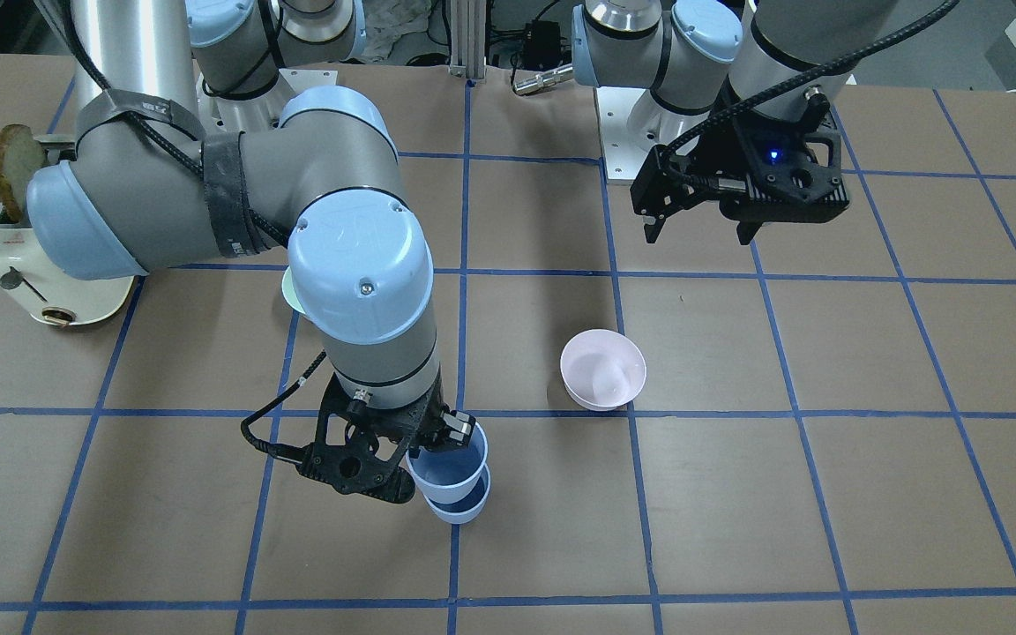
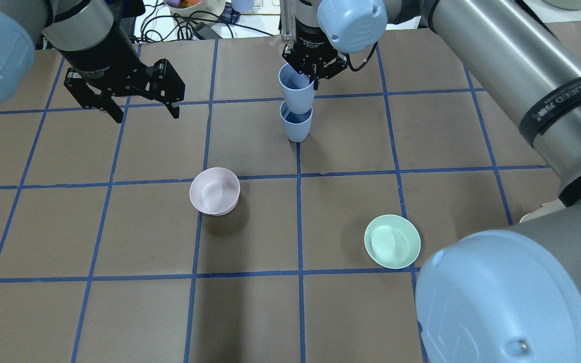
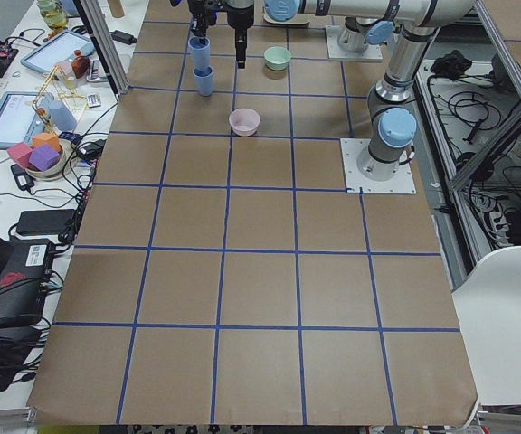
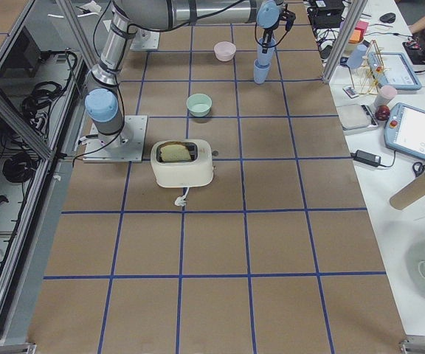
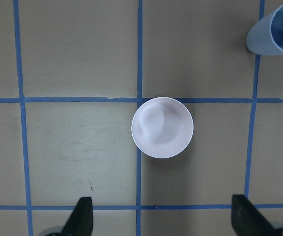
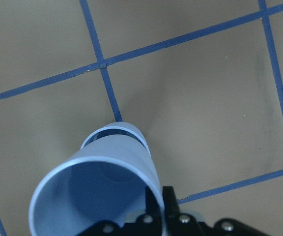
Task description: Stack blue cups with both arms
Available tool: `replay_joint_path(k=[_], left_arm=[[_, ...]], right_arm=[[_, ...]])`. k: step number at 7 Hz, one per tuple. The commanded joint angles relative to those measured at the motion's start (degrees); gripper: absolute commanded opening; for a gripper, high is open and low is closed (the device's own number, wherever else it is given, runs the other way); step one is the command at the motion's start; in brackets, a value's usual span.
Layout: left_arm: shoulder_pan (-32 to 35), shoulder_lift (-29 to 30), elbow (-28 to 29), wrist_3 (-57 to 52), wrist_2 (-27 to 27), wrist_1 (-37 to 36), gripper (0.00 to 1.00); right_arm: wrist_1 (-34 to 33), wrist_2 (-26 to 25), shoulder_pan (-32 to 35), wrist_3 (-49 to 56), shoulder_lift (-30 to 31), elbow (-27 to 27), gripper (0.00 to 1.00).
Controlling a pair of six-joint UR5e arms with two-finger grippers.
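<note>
The right tool [image 2: 312, 75] is clenched on the rim of the upper blue cup [image 2: 296, 93], one finger inside the mouth and one outside, so the cup hangs upright from a single pinch on its wall. Directly beneath it stands the lower blue cup [image 2: 296, 126], mouth up on the worktop [image 2: 421, 166] beside a blue tape line. Whether the held cup's base has entered that mouth cannot be told. Both look like thin, stiff, smooth plastic: probably very light, hard to crush, but apt to swing or slip in a rim pinch. The taper should centre one in the other, though the free lower cup could skid or tip if nudged off-axis. The left tool [image 2: 147, 116] hangs released and empty, well apart, above the pink bowl [image 2: 215, 191]; steadying the lower cup's outer wall looks like its likeliest use.
</note>
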State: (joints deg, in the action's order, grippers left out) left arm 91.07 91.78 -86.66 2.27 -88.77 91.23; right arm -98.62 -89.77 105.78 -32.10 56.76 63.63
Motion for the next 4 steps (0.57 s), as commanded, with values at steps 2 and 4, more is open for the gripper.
replay_joint_path(k=[2, 4], left_arm=[[0.0, -0.1, 0.0, -0.1, 0.0, 0.0, 1.00], [0.0, 0.0, 0.0, -0.2, 0.0, 0.0, 1.00]], right_arm=[[0.0, 0.6, 0.0, -0.2, -1.2, 0.0, 0.14], [-0.3, 0.6, 0.0, -0.2, -1.5, 0.1, 0.22]])
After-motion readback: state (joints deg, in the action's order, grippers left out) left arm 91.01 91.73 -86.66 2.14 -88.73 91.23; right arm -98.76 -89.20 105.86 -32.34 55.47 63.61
